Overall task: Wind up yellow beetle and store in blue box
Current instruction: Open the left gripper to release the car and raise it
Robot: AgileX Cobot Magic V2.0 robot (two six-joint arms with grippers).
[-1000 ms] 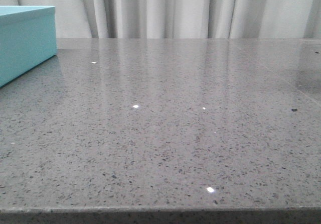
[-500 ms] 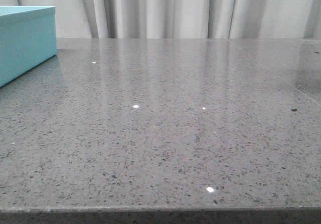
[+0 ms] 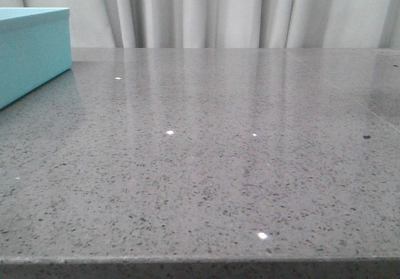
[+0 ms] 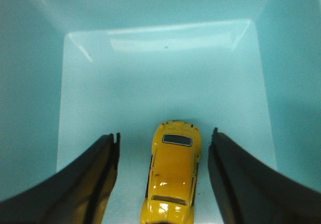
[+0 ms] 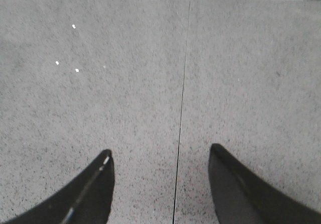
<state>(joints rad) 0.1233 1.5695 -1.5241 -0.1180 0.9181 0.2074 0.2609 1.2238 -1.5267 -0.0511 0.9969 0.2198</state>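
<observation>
Down on the floor of the blue box (image 4: 160,83) sits the yellow beetle (image 4: 172,176), on its wheels between the spread fingers of the left gripper (image 4: 163,184), released, untouched by either finger. Over bare grey table (image 5: 150,83) hangs the right gripper (image 5: 160,184), likewise parted, gripping nothing. Box at the table's left edge.

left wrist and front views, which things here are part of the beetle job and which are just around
Part of the job: yellow beetle, lying on the floor of the blue box; left gripper, open around it.

Just around: grey table, curtain, right gripper, open over bare table.
</observation>
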